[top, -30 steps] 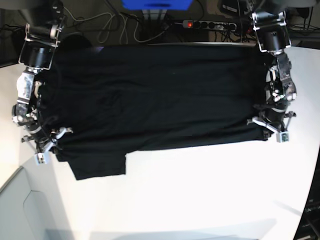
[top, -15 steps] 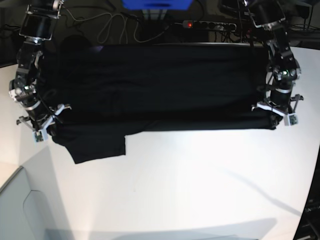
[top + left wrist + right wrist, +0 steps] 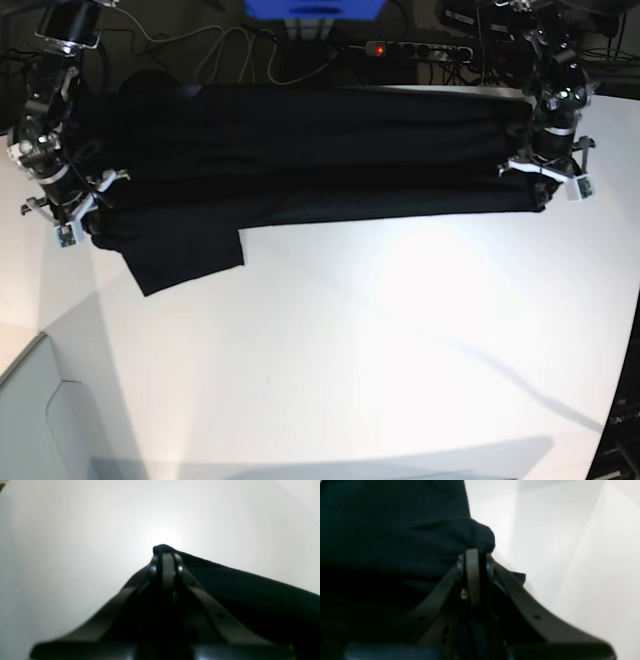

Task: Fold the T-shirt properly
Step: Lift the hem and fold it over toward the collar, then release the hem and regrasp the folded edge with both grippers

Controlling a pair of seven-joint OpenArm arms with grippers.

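Both arms had drawn back toward the far edge since the earlier pictures, carrying the near fold of the large black short-sleeved cloth T-shirt (image 3: 300, 150) with them, so that the garment lay as a narrower band across the far part of the white surface (image 3: 380, 340). Its front edge, which had sat well out on the surface a second before, now ran much closer to the far edge.

The left hand (image 3: 545, 190) was pressed together on the T-shirt, pinching a small bunch of black cloth at the garment's end on the right of the base view; in the left wrist view that bunch poked out just past the tips of the left hand (image 3: 165, 555). The right hand (image 3: 82, 215) likewise pinched the T-shirt at the opposite end, cloth bulging over its tips (image 3: 476, 555) in the right wrist view. One sleeve (image 3: 185, 255) lay flat, sticking out toward the viewer beside the right hand. Only the plain black side showed.
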